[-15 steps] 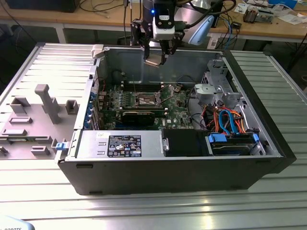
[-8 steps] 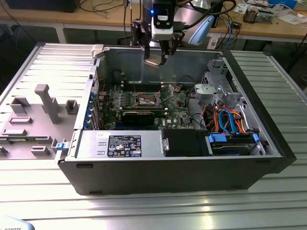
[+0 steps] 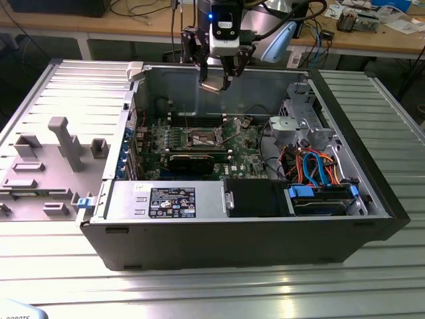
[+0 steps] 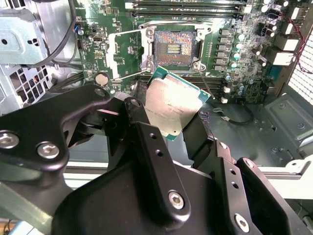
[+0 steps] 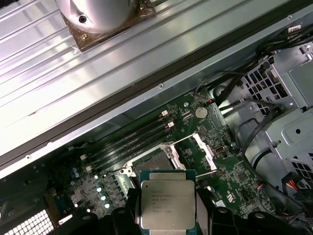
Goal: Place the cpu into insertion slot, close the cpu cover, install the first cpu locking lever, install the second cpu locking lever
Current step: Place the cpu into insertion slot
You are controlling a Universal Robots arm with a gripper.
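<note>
My gripper (image 3: 216,83) hangs above the open computer case, shut on the cpu (image 3: 214,86). In both wrist views the cpu (image 4: 173,105) (image 5: 167,205) is a silver-topped square chip with a green edge, held by its two sides between my black fingers (image 4: 146,132). Below it on the green board lies the insertion slot (image 4: 173,44) (image 3: 204,139), bare, with its contact field showing; in the first wrist view the insertion slot (image 5: 152,161) is partly hidden by the chip. The cpu cover (image 4: 120,54) (image 5: 203,152) is swung open beside the socket. The chip is clear of the board.
A long black graphics card (image 3: 192,161) lies in front of the socket, and memory slots (image 4: 186,7) run beside it. A drive cage with blue and orange cables (image 3: 319,166) fills the exterior view's right. The case walls (image 3: 166,86) ring the board. A metal-topped block (image 5: 98,14) sits outside the case.
</note>
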